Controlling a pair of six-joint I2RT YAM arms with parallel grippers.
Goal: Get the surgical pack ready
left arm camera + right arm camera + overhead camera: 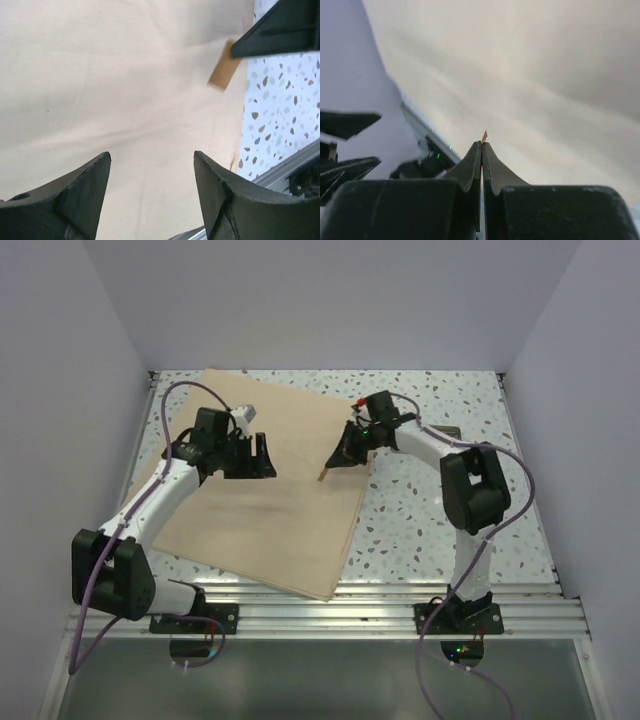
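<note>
Jaws on the left stand wide apart with nothing in them, hovering low over the sheet (285,530) toward its left half. I read that as ready to pin or tug the cloth. Right jaws are pressed shut on a thin tan strip (223,71), pinched by one end so the rest pokes out free above the sheet's right edge. The sheet lies spread flat on the tabletop (430,530), a little askew, its near corner at the front edge. I see no instruments or gauze on it. My guess is the strip is meant for the cloth.
</note>
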